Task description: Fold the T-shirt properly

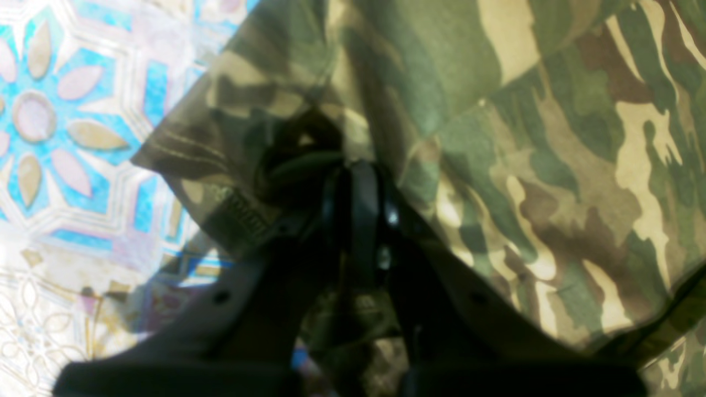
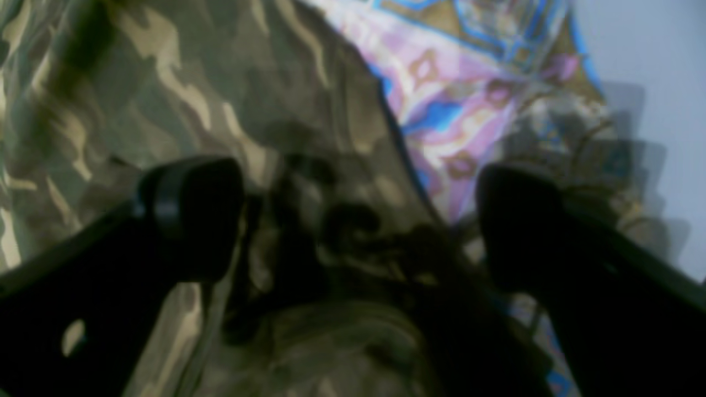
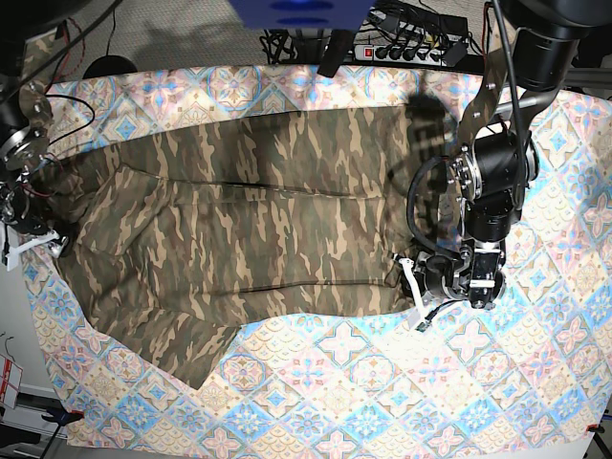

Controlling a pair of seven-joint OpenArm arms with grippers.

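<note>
T-shirt spread wide across tile-patterned cloth, long edge toward the far side, one sleeve trailing off at the near corner. Left gripper pinched tight on a bunched fold of camouflage fabric at the shirt's edge, jaws fully together, cloth gathered into a dark knot between them. Probably held so to keep that corner under control for the next fold. Right gripper spread to its widest, both fingers apart over the shirt's opposite edge, nothing caught between them; fabric lying slack and rumpled underneath, patterned cloth showing just beyond the hem. Looks like a corner let go, or one not yet taken; cannot tell which from blurred wrist view. Folding underway: one side of shirt folded over the body with its sleeve, more than one layer over much of its span. Likely next need: a matching grip on the free side so both corners travel together.
</note>
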